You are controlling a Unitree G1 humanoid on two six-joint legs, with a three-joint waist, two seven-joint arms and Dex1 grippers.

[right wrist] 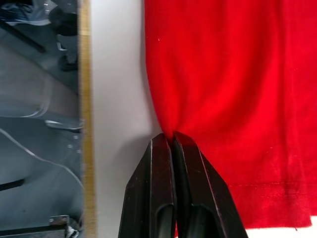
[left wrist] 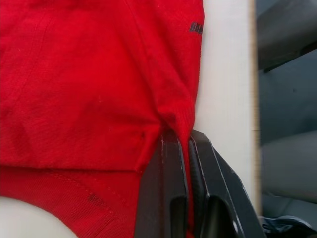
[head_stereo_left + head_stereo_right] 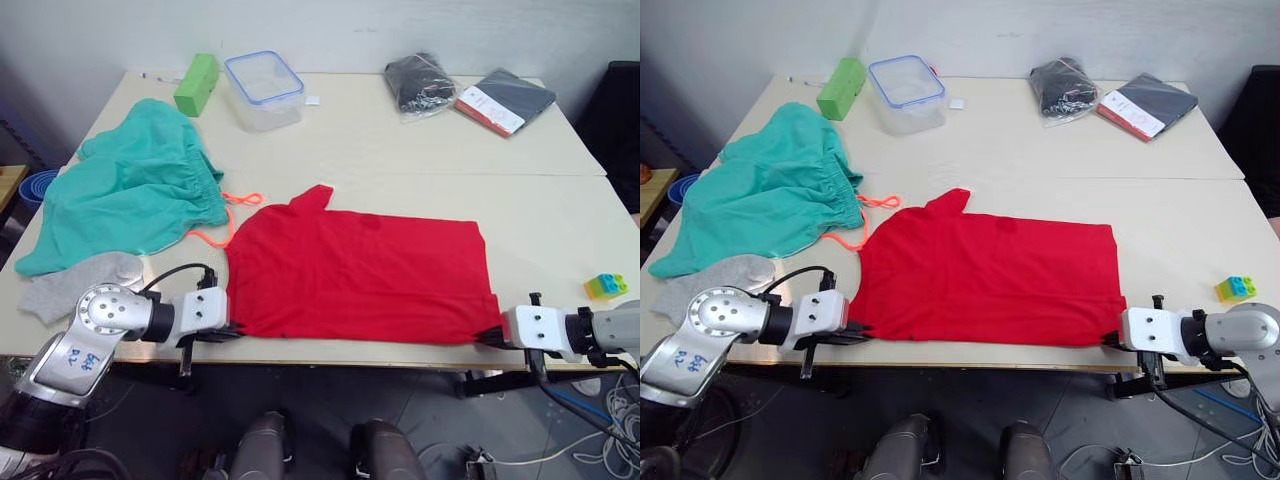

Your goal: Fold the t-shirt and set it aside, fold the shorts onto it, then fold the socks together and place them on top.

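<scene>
The shirt fold was the step in hand. The t-shirt lay flat along the near edge of the table, already doubled into a long rectangle by the look of it, with one sleeve poking up at the far side. The left gripper had its two fingers pressed together on a pinch of red cloth at one near corner, the fabric bunching up just ahead of the fingertips. The right gripper was likewise closed tight on the hem at the opposite near corner, with bare tabletop just beside its fingers on the outer side.

The shorts sat crumpled well beyond the left gripper's fingers, and the socks lay close behind its wrist, both untouched. How much cloth each pinch held was hard to judge, since the fingers hid the layers beneath.

The next move likely called for letting go of both corners and gripping the shirt afresh near the table edge.
</scene>
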